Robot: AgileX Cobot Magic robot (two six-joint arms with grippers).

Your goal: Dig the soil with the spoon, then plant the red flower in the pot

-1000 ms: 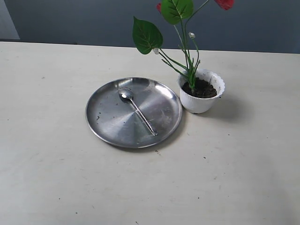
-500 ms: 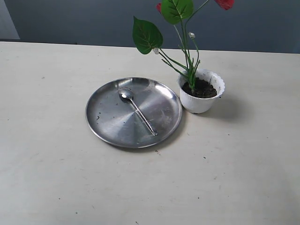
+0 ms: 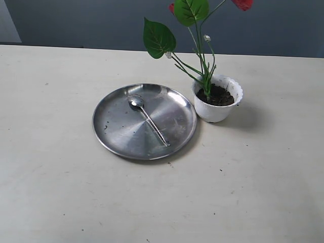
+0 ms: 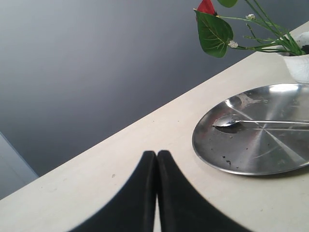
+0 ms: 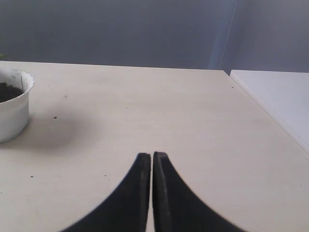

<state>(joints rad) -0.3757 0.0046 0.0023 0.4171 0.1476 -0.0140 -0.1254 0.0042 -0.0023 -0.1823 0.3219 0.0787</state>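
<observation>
The white scalloped pot (image 3: pixel 217 104) stands on the table with dark soil (image 3: pixel 218 96) inside it. The red flower (image 3: pixel 202 61) stands upright in that soil, its leaves and red blooms reaching the top edge of the exterior view. The spoon (image 3: pixel 147 118) lies loose on the round steel plate (image 3: pixel 116 136), just left of the pot. Neither gripper appears in the exterior view. My left gripper (image 4: pixel 156 153) is shut and empty above bare table, well short of the plate (image 4: pixel 251 159) and spoon (image 4: pixel 241 122). My right gripper (image 5: pixel 151 155) is shut and empty, apart from the pot (image 5: pixel 12 113).
The pale table (image 3: pixel 61 192) stretches around plate and pot. A dark grey wall (image 3: pixel 76 20) runs behind its far edge. In the right wrist view a lighter white surface (image 5: pixel 280 92) adjoins the table's side. Specks of soil dot the plate.
</observation>
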